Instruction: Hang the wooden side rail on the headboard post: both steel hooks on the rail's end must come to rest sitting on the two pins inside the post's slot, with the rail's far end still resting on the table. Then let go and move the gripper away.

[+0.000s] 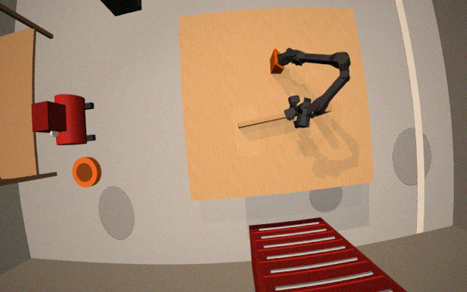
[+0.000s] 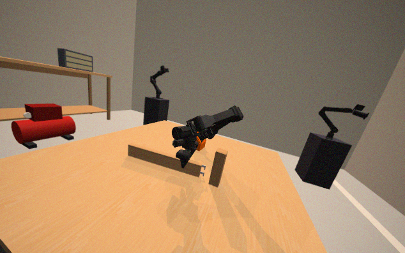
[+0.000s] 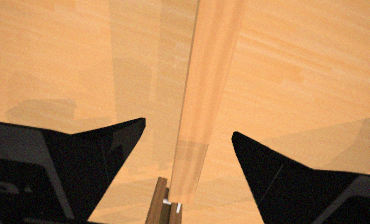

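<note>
The wooden side rail point(image 1: 261, 122) point(image 2: 160, 161) point(image 3: 208, 75) lies on the table, on its narrow edge. Two steel hooks point(image 2: 203, 167) stick out of its end towards the post, with a gap between them and the post in the exterior view. The headboard post point(image 2: 218, 168) point(image 3: 157, 202) stands upright just beyond that end; part of its slot shows in the wrist view, and its pins cannot be made out. My gripper point(image 3: 189, 128) is open and empty, over the rail near its hook end. The rail passes between the fingertips in the wrist view, touching neither. One finger hides part of the rail in the exterior view.
An orange block point(image 1: 276, 66) point(image 2: 201, 144) stands at the arm's other end on the table point(image 1: 213, 166) point(image 2: 73, 198). Off the table are a red compressor point(image 1: 71, 119) point(image 2: 45, 128), an orange ring point(image 1: 97, 172) and a red cabinet point(image 1: 287, 251).
</note>
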### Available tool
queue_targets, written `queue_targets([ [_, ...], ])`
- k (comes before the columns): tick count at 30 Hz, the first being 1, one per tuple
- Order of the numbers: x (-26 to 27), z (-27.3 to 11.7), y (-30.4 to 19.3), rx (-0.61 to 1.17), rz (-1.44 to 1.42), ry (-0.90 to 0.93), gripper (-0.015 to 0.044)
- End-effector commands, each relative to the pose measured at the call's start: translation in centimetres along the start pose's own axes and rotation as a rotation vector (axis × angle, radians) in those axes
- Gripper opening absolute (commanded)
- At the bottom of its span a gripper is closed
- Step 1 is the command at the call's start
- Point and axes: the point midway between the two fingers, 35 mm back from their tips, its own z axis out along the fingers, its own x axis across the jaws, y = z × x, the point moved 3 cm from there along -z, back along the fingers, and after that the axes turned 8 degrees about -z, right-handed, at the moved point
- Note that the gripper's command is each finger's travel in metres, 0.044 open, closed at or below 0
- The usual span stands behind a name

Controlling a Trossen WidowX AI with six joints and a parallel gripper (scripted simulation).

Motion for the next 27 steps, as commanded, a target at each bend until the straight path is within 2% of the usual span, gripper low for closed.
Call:
queue_targets([
  [1, -0.2, 0.9, 0.0, 0.007, 0.008, -0.004, 0.044],
  [19, -0.3, 3.2, -0.2, 0.01, 0.008, -0.003, 0.044],
  [27, -0.3, 3.2, -0.2, 0.01, 0.008, -0.003, 0.023],
])
